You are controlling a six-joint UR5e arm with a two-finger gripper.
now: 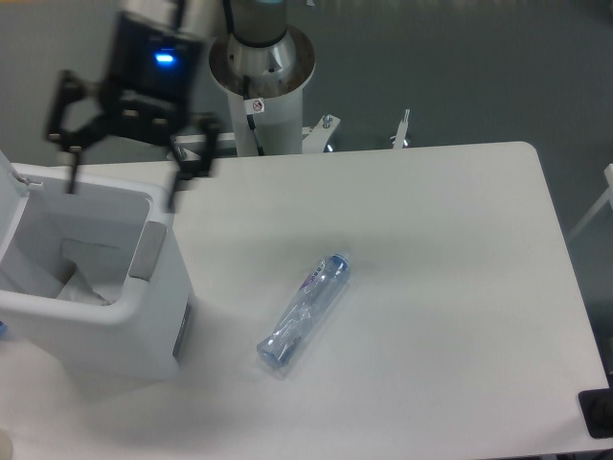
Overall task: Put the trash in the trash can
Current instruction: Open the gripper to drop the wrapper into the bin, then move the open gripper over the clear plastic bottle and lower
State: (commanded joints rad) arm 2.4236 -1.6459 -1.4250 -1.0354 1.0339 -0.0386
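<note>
Your gripper (122, 182) hangs above the back rim of the trash can (105, 311), its two fingers spread wide with nothing between them; the picture is motion-blurred there, so the fingertips are soft but clearly apart. The white plastic packet (67, 278) lies down inside the trash can, which stands at the left edge of the table (460, 287) with its lid (8, 182) up. That leaves one piece of trash: the crushed clear plastic bottle (305, 311), lying on its side near the middle of the table, well apart from the trash can, blue cap (338, 261) pointing toward the far right corner and its base toward the near left. Expect it to be very light, and springy where it is crushed, so it will likely give under the fingers and may skid or roll on the smooth tabletop if you nudge it from one side. Your best hold is probably across the narrow width at mid-body, near the purplish label (315, 279), with the fingers square to the bottle's long axis and closing evenly from both sides.
</note>
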